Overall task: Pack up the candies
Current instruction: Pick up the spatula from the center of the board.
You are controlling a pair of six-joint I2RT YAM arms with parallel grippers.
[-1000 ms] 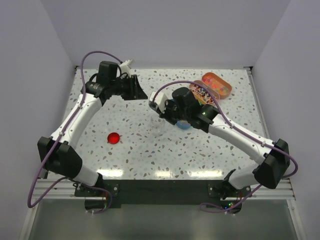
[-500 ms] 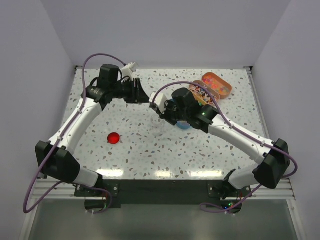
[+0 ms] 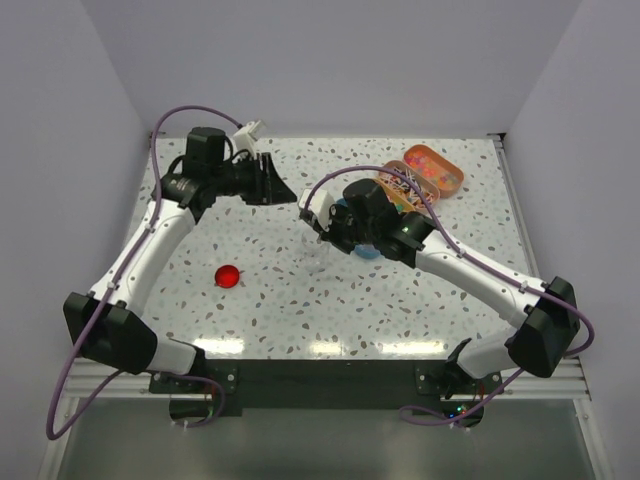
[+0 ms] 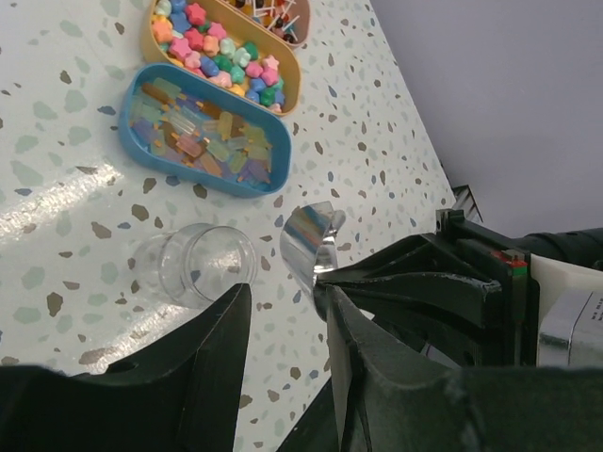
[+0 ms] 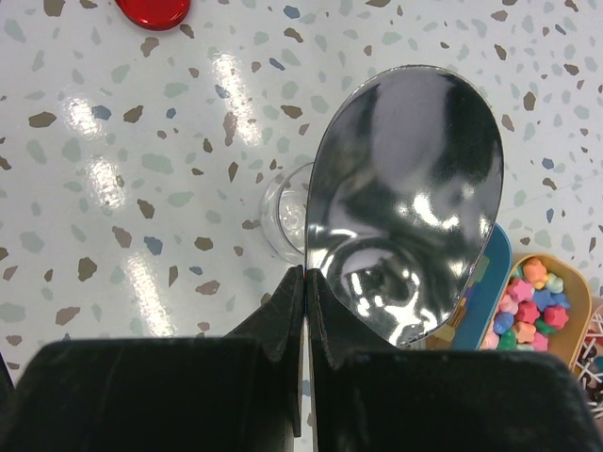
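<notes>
The speckled white table (image 3: 290, 310) takes up the middle of the overhead view, both arms reaching over it. The left arm (image 3: 150, 235) runs up the left side and bends inward near the top. Its fingers (image 4: 212, 353) stand apart, gripping nothing, with bare table showing in the gap. The right arm (image 3: 480, 275) stretches from the lower right toward the centre. Its fingers (image 5: 283, 320) are pressed together on the silver scoop (image 5: 405, 198), whose shiny bowl sticks out past the fingertips.

Oval tins sit toward the upper right of the overhead view, some partly under the right arm. In the upper left of the left wrist view, a blue tin (image 4: 127, 99) lies just beside an orange tin (image 4: 292, 80).

A small clear jar (image 4: 193, 264) stands on the table below the blue tin in that view, close to it but apart. The scoop's bowl hangs just to the jar's right. In the right wrist view the bowl covers part of the jar's rim; I cannot tell whether they touch.

A round red lid (image 3: 228, 276) lies flat left of centre, well apart from everything else.

The candies (image 4: 221, 61) are in the tins. The orange one holds star shapes in pink, blue and green, and the blue one holds pale translucent blocks.
</notes>
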